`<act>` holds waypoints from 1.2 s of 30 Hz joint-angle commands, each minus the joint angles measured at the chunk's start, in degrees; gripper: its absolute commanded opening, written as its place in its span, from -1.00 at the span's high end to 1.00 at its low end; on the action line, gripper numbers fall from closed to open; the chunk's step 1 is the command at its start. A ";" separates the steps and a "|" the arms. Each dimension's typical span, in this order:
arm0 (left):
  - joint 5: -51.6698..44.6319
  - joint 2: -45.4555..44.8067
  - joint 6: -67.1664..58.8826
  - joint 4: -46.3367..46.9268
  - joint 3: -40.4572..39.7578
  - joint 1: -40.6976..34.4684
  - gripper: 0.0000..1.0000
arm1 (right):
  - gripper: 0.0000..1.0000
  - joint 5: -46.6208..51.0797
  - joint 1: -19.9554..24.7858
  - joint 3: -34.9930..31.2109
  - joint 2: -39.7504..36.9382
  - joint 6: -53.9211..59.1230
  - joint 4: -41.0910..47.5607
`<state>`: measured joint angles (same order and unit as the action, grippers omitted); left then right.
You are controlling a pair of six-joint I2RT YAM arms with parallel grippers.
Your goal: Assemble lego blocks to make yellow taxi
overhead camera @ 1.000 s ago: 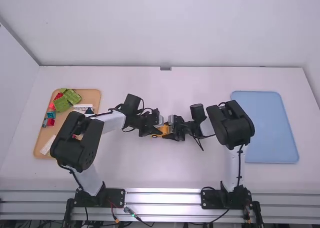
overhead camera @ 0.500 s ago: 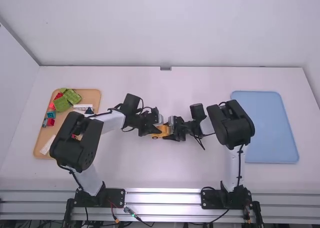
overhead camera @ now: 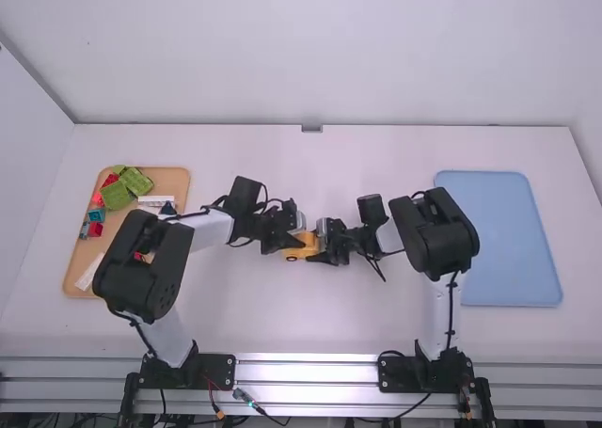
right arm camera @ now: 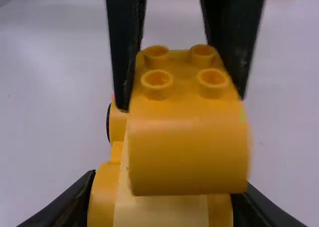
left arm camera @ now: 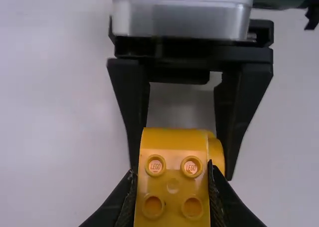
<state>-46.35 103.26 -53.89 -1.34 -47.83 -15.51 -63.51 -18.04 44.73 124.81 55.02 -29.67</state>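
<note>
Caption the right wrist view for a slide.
Taxi assembly: the black left gripper pinches a studded yellow plastic block over a yellow wheeled car base held by the right gripper.

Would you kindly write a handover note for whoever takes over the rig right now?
Left gripper: closed on the yellow studded block, over the car base.
Right gripper: closed on the car base, mid-table.
Wooden tray, far left: green, red and blue blocks.
Done: block is at the base; whether it's seated, I can't tell.
To do: check fit, probably press down, then release.

Two mounted robot arms (overhead camera: 141, 282) at a white table (overhead camera: 310, 320) suggest a lab.
</note>
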 commanded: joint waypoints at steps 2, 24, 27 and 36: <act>-0.72 -0.61 2.01 0.46 1.18 0.39 0.96 | 0.32 3.50 0.02 -0.87 1.11 -0.72 1.25; -3.67 3.10 1.99 0.37 0.66 0.42 0.96 | 0.32 3.50 0.00 -0.83 1.09 -0.74 1.25; -1.16 3.10 2.03 1.55 0.66 0.13 0.96 | 0.32 3.48 0.42 -0.76 1.09 -0.72 1.25; 2.12 3.02 1.46 6.93 -0.52 0.13 0.97 | 0.33 3.54 0.90 -0.81 1.09 -0.72 1.27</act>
<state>-47.86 104.66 -52.16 2.79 -48.84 -15.20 -63.81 -17.80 44.71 124.79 55.51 -29.36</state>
